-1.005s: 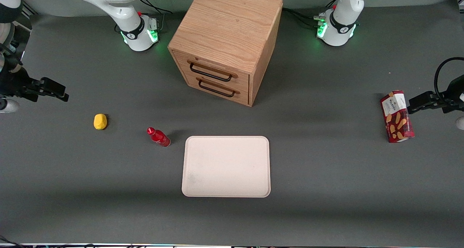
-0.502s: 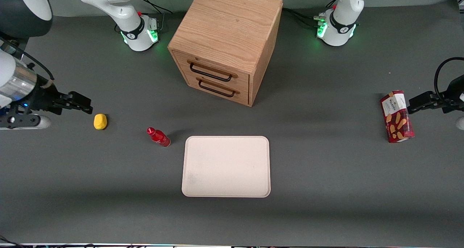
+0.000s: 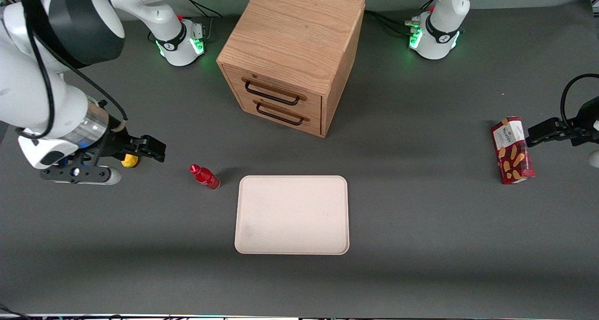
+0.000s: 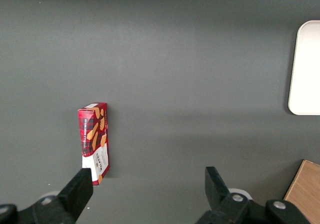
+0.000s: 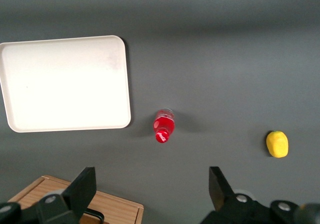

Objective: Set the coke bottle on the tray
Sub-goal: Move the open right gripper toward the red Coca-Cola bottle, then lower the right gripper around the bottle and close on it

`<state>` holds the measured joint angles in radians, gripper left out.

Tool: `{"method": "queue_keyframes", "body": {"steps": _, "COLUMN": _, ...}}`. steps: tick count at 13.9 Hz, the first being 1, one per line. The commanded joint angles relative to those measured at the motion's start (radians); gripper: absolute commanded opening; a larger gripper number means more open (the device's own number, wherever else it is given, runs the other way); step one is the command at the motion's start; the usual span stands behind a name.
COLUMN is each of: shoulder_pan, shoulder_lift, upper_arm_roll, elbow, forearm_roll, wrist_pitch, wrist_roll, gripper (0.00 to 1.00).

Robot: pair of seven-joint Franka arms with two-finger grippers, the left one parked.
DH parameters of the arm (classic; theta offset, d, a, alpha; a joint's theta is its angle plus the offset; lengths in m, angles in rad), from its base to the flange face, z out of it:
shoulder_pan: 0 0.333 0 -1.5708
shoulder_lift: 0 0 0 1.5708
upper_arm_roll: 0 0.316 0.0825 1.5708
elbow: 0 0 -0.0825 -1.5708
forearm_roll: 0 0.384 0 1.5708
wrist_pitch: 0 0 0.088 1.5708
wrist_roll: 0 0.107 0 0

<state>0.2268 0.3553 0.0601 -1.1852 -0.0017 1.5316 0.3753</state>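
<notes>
The coke bottle (image 3: 204, 176), small, glossy red and red-capped, stands on the grey table close beside the tray (image 3: 292, 214), toward the working arm's end. The tray is a flat cream-pink rectangle with a low rim and nothing on it. My gripper (image 3: 157, 150) hovers above the table, high over the bottle, with the yellow lump off to one side. In the right wrist view the gripper (image 5: 152, 184) is open with nothing between its fingers (image 5: 85, 186), and the bottle (image 5: 163, 124) and tray (image 5: 65, 84) lie below it, apart from it.
A yellow lump (image 3: 129, 161) lies partly hidden behind my gripper in the front view, shown whole as the yellow lump (image 5: 277, 144) in the wrist view. A wooden drawer cabinet (image 3: 292, 53) stands farther from the front camera than the tray. A red biscuit box (image 3: 512, 150) lies toward the parked arm's end.
My gripper has swung in from the table's edge toward the bottle, passing over the yellow lump. Bottle and tray have not moved.
</notes>
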Motion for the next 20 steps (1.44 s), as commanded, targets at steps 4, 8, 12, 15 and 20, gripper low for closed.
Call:
{"method": "queue_keyframes", "body": {"steps": 4, "shoulder_pan": 0.019, "shoulder_lift": 0.034, "upper_arm_roll": -0.014, "elbow": 0.035, "forearm_roll": 0.014, "wrist_pitch": -0.010, "wrist_roll": 0.013, "gripper": 1.00}}
{"method": "queue_keyframes", "body": {"steps": 8, "shoulder_pan": 0.029, "shoulder_lift": -0.022, "upper_arm_roll": -0.013, "elbow": -0.144, "forearm_roll": 0.014, "wrist_pitch": 0.108, "wrist_roll": 0.013, "gripper": 1.00}}
{"method": "queue_keyframes", "body": {"steps": 12, "shoulder_pan": 0.034, "shoulder_lift": -0.087, "upper_arm_roll": -0.013, "elbow": -0.367, "forearm_roll": 0.014, "wrist_pitch": 0.296, "wrist_roll": 0.013, "gripper": 1.00}}
{"method": "queue_keyframes", "body": {"steps": 15, "shoulder_pan": 0.032, "shoulder_lift": -0.128, "upper_arm_roll": -0.013, "elbow": -0.532, "forearm_roll": 0.014, "wrist_pitch": 0.453, "wrist_roll": 0.013, "gripper": 1.00}}
{"method": "queue_keyframes", "body": {"steps": 20, "shoulder_pan": 0.032, "shoulder_lift": -0.153, "upper_arm_roll": -0.013, "elbow": -0.759, "forearm_roll": 0.014, "wrist_pitch": 0.709, "wrist_roll": 0.013, "gripper": 1.00}}
